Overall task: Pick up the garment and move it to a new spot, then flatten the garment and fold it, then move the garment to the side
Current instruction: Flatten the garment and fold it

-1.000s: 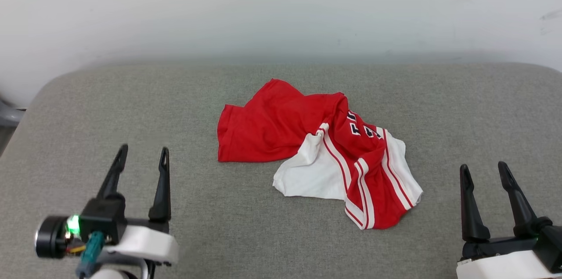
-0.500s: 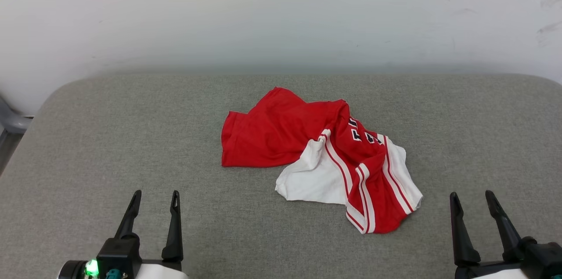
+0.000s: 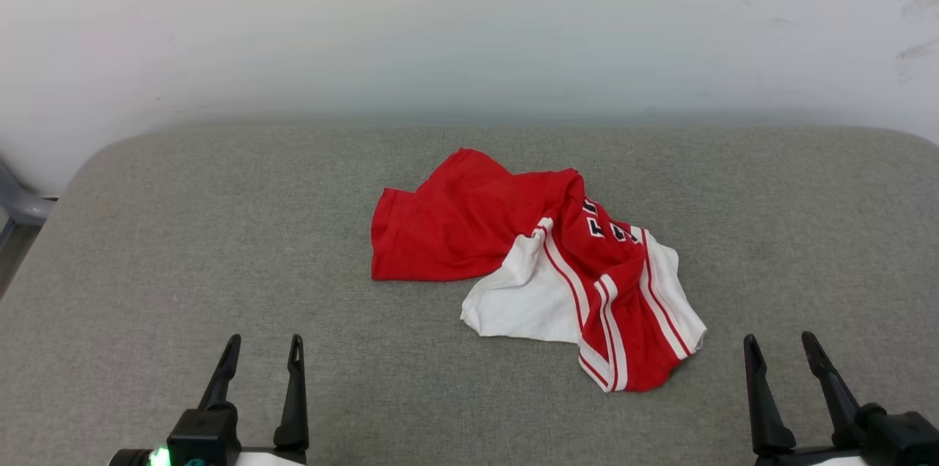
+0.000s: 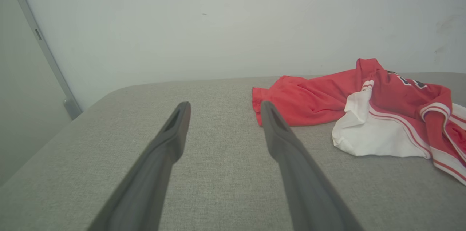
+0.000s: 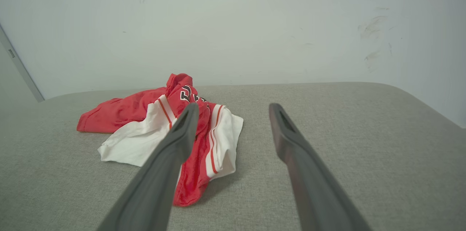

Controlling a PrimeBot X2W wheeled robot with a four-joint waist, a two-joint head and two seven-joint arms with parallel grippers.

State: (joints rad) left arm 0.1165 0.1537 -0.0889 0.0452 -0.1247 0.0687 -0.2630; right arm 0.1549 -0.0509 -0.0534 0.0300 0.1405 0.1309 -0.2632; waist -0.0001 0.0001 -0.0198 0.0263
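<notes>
Left gripper (image 3: pixel 265 340): fingers spread wide, nothing between them; tips point away toward the wall, with bare cushion underneath.
Right gripper (image 3: pixel 777 338): likewise spread apart and empty; tips point the same way.
Reason for pose: reads as a ready stance, both sets of fingers parted in advance so that either can close on cloth once lowered.
Garment (image 3: pixel 469 231): ahead of both grippers and between their lines of reach, apart from both; ahead and to the right of the left gripper, ahead and to the left of the right gripper, and nearer the right one.
Garment state: crumpled in a loose heap, red body bunched on the far left side, neither flat nor folded; not yet picked up, so the task stands at its first step.
White sleeve (image 3: pixel 517 301): spills toward the grippers from under a red fold; lies limp and low, as thin fabric does.
Striped trim (image 3: pixel 612 319): runs down the portion closest to the right gripper; a hem edge there looks the easiest pinch point.
Lettering (image 3: pixel 605 225): partly buried in a fold, only fragments legible.
Cushion (image 3: pixel 183 231): grey woven padding under everything, with free room on every side of the heap for a new spot.
Wall (image 3: pixel 469 26): pale, beyond the far edge of the cushion.
Risk, as judged: a pinch on one layer may lift the heap twisted.
</notes>
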